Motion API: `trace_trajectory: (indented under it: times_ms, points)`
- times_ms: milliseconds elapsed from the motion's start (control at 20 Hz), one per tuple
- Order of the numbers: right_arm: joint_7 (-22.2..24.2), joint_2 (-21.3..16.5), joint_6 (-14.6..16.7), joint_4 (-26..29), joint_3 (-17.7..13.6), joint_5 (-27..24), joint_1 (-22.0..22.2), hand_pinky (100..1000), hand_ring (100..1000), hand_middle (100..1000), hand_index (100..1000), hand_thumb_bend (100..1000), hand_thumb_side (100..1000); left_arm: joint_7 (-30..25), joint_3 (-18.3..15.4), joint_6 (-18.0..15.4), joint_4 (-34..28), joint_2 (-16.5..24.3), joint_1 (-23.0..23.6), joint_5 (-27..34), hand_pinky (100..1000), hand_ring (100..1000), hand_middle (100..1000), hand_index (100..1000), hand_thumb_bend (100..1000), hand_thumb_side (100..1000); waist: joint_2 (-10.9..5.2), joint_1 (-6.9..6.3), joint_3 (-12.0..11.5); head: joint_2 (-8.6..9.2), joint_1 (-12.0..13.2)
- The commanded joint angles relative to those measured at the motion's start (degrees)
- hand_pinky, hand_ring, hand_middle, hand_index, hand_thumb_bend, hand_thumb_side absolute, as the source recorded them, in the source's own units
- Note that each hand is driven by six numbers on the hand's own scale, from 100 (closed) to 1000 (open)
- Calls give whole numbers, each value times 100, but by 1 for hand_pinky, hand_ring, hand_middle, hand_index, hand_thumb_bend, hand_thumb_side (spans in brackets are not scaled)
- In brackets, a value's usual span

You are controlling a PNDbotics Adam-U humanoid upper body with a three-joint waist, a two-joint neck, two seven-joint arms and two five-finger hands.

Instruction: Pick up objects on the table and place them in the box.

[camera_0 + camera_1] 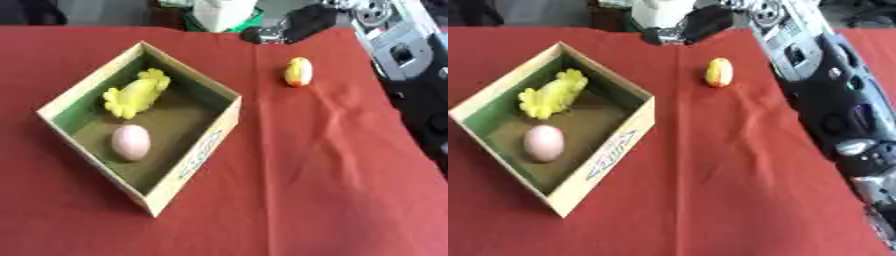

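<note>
Approach yellow egg toy [298, 71] from above with right hand [677, 26]; finger state cannot be told. Carry to box [203, 150], release beside pink egg [131, 142].

open red cloth [332, 165] around yellow toy [298, 71]; box [197, 150] well apart

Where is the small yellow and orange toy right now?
The yellow and orange toy stands on the red cloth, outside the box to its right, toward the far edge.

Box [207, 148] side print — blurred, unreadable
</note>
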State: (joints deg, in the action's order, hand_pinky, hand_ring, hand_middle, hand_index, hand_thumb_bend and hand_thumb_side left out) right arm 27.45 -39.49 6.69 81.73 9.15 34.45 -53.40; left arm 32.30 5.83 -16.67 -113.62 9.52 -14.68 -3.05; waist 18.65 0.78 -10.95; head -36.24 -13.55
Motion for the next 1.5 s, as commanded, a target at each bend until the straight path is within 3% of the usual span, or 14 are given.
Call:
trace_trajectory:
  times_ms: [50, 850, 1200, 1500]
  points:
    - [-88, -299, 30, -259, -148, 137, -11, 734, 919, 836, 992, 545, 672, 15, -26, -9, -97, 61, -41, -34, 708, 598, 661, 760, 100, 902, -117, -16, 13, 33, 45]
    - [-234, -306, 241, -1618, -362, 452, 180, 734, 913, 804, 979, 564, 614, 10, -9, -18, -97, 25, -99, -40, 709, 600, 662, 759, 100, 905, 71, -28, -73, 205, 20]
    - [-240, -282, 225, -1870, -413, 629, 155, 731, 912, 807, 1000, 515, 455, -5, 10, -15, -97, 6, -115, -34, 709, 601, 663, 759, 100, 906, 149, -24, -94, 273, 8]
    - [-306, -285, 136, -1992, -456, 886, 135, 726, 908, 794, 992, 495, 465, -9, 13, -14, -97, 0, -117, -32, 710, 602, 664, 759, 100, 908, 176, -8, -109, 299, 14]
